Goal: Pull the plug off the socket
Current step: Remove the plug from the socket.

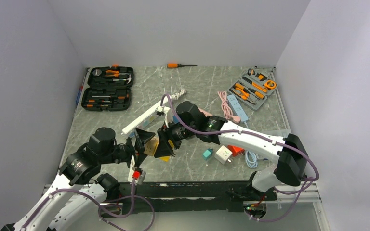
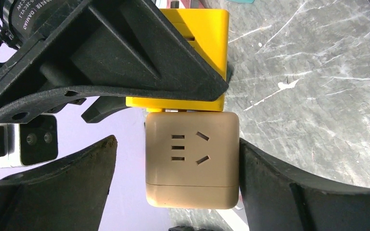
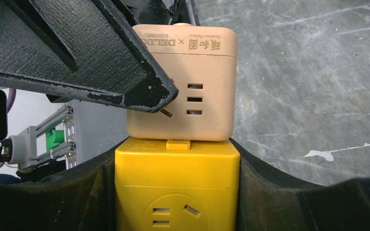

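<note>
While the left arm (image 1: 84,161) and the right arm (image 1: 255,142) lean in over the grey marbled surface (image 1: 197,91), I have them meeting nose to nose near its middle. They are well apart from the black tool case (image 1: 110,88) and the grey tool tray (image 1: 253,89) at the back.

Between the arms is the task's thing: a yellow cube (image 3: 176,187) mated face to face with a beige cube (image 2: 191,159). Both show socket openings, so I cannot say which one carries the pins. From the wrist views the pair looks joined, with only a thin seam and a small yellow tab where they meet.

The right claw (image 1: 166,144) is pinching the yellow cube, a finger (image 3: 289,202) flush against each side. The left claw (image 1: 144,142) stands spread around the beige cube. One finger (image 2: 289,192) touches its side, and the other (image 2: 67,187) is clear of it with open space between. So one half is gripped and the other is not.

I judge the step in hand to be the grip before the pull; the separation is not yet done. Next I need the left claw pressed squarely onto the beige cube's flat sides. Then comes a straight pull along the line of the pins, the arms drawing apart without twisting. Otherwise the pins may bind or a cube may slip.
</note>
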{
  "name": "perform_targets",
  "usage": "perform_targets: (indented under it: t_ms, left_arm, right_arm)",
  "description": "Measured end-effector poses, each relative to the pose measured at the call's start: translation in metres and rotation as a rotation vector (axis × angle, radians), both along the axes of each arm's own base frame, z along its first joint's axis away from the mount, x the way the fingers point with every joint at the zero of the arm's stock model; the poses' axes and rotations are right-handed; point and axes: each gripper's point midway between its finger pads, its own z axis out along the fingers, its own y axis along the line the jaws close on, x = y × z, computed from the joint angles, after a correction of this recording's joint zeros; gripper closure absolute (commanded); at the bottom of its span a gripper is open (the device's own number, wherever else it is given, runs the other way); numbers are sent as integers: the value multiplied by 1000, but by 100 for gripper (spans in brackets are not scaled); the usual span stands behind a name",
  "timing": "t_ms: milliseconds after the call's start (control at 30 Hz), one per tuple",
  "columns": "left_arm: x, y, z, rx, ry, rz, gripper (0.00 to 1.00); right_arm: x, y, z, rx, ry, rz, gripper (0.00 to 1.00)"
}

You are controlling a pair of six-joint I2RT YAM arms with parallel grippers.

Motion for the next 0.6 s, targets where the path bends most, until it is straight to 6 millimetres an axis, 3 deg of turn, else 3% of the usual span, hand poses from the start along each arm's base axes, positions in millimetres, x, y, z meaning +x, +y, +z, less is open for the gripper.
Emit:
perform_targets:
  t_ms: [300, 433, 600]
  left_arm:
    - [-4, 1, -13, 24, -1, -15, 4]
    - [-7, 3, -26, 39, -5, -24, 13]
    - [-4, -1, -21, 17, -21, -22, 34]
  right_arm:
    - [-5, -1, 1, 8, 13, 27, 100]
    - [-10, -2, 3, 20, 21, 44, 100]
    - [-12, -2, 4, 27, 27, 58, 100]
